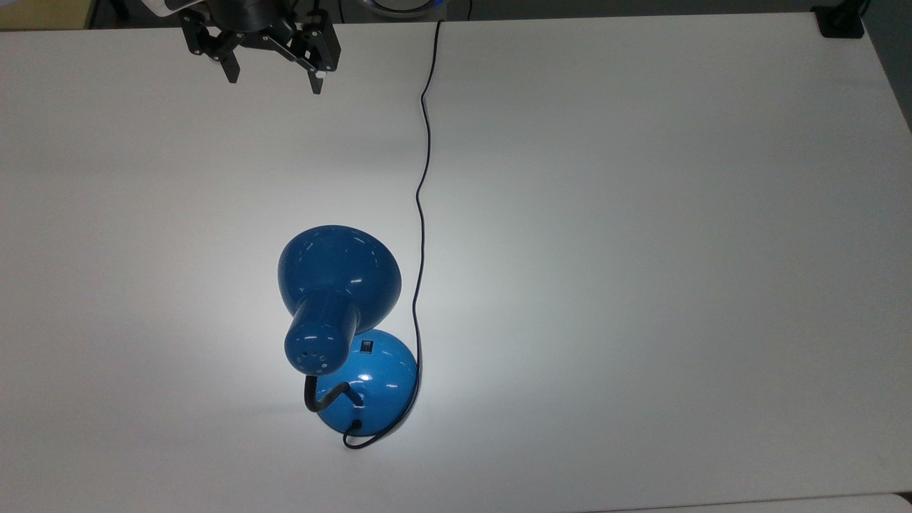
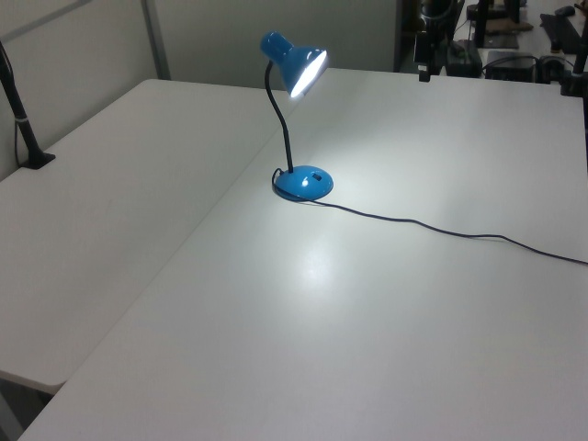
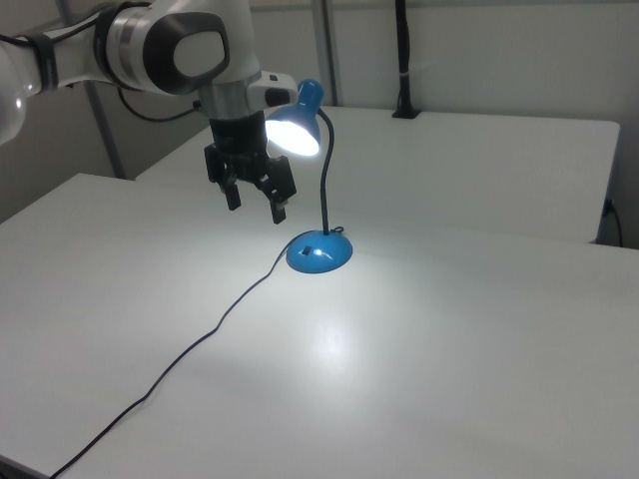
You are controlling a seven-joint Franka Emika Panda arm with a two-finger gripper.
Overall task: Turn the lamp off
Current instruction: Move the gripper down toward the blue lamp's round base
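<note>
The glossy blue lamp (image 1: 335, 285) stands on the white table and is lit, throwing a bright patch on the tabletop. Its bell shade (image 2: 301, 62) hangs on a black gooseneck above the round base (image 3: 319, 251). A small black rocker switch (image 1: 365, 347) sits on top of the base. A thin black cord (image 1: 422, 178) runs from the base to the table's far edge. My gripper (image 1: 273, 80) hovers open and empty at the top view's upper left, well away from the lamp; in the right view my gripper (image 3: 256, 207) hangs to the left of the shade.
The white table (image 1: 641, 249) spreads wide around the lamp. A black clamp (image 1: 839, 23) sits at the top view's upper right corner. A black post (image 2: 23, 129) is clamped at the left view's left edge. Dark equipment (image 2: 478, 46) stands behind the table.
</note>
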